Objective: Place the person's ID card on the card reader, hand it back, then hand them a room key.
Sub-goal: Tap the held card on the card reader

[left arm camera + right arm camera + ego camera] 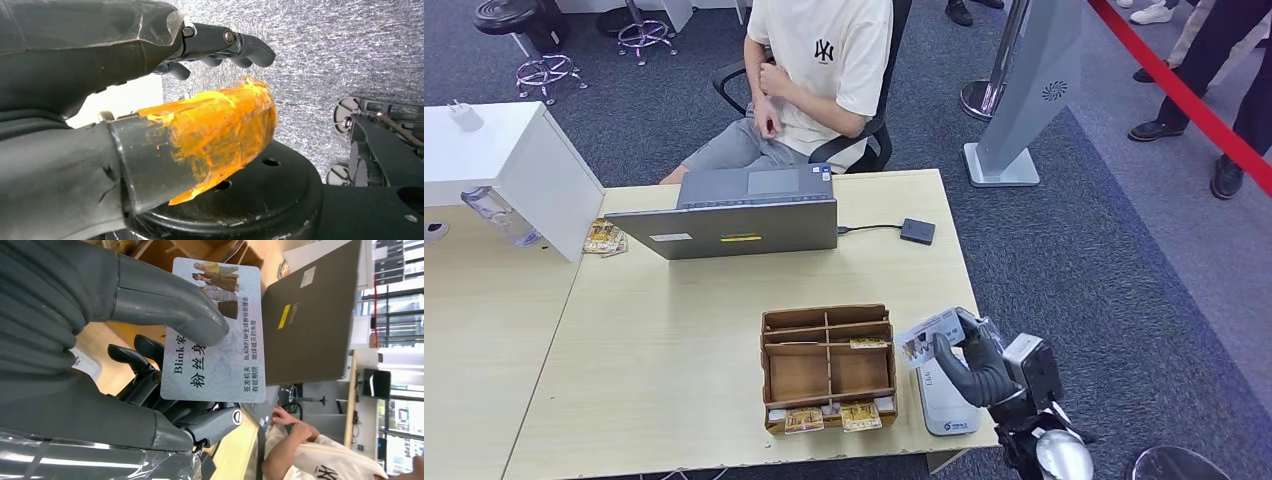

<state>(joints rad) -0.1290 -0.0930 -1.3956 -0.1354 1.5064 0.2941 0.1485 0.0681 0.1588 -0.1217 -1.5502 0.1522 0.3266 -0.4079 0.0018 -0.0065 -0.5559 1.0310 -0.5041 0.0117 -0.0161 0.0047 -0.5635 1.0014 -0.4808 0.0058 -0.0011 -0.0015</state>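
My right hand (976, 362) hovers at the table's front right corner and pinches a pale blue ID card (929, 335) between thumb and fingers. In the right wrist view the ID card (220, 335) shows printed figures and text, with the thumb (170, 305) across its face. The white card reader (942, 400) lies flat on the table just below the held card. A person in a cream T-shirt (824, 60) sits behind the laptop with both hands near the chest. My left hand (220, 47) hangs over the grey carpet, fingers open, holding nothing; its thumb is wrapped in orange tape.
A brown divided box (827, 367) with key cards along its front row stands left of the reader. A grey laptop (739, 212) sits at the far edge, wired to a small dark device (917, 231). A white cabinet (509, 170) stands at left. A red barrier tape (1184, 95) crosses the right.
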